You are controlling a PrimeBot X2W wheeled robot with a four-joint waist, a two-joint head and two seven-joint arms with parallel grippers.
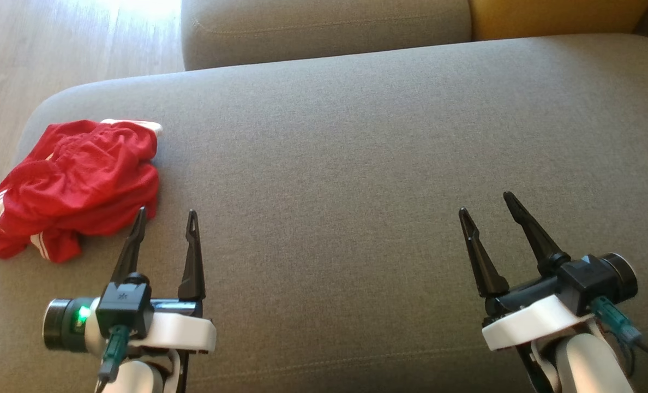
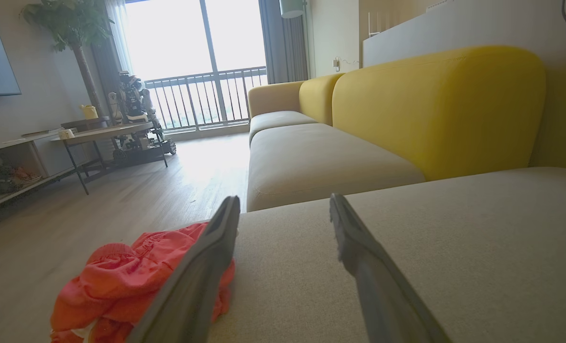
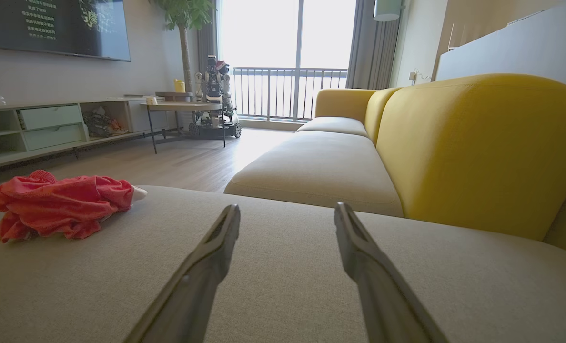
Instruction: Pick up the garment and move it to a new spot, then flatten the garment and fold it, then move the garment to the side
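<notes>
Head view: crumpled red garment (image 1: 76,185) at middle left of frame on grey cushion (image 1: 357,164); left gripper (image 1: 167,214), just beside it, and right gripper (image 1: 485,203) both spread, empty. Advisable: pinch a raised fold deeply.

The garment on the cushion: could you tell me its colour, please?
The garment is red with white trim, clearest in the head view.

Left claw (image 1: 167,210) and right claw (image 1: 484,202) have black fingers (image 1: 193,262), white mounts (image 1: 182,333), teal cables (image 1: 115,341)

head: down onto cushion (image 1: 357,136) | wrists: low, along it (garment (image 1: 76,185) shared)
</notes>
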